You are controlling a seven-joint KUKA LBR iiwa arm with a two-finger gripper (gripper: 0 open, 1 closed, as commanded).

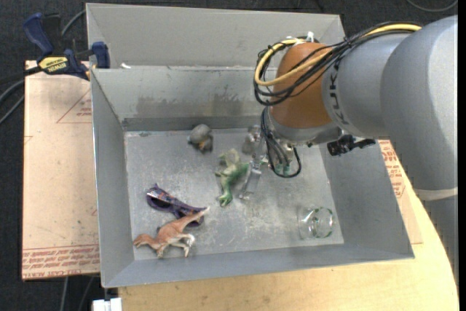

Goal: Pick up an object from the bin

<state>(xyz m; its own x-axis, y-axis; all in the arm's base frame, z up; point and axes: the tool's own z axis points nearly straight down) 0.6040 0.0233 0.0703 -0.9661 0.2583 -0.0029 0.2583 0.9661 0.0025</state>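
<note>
Currently: gripper low over the floor of the bin, just off centre toward 2 o'clock. Claw state: cannot tell whether wide, narrow or holding; orange cover and cables of the arm crowd it. Green toy figure lies at bin centre, at the gripper's 8 o'clock, just beside it; contact unclear. Others well apart: grey lump at 11 o'clock, purple piece at 9, tan animal figure at 8, clear cup at 4.
</note>
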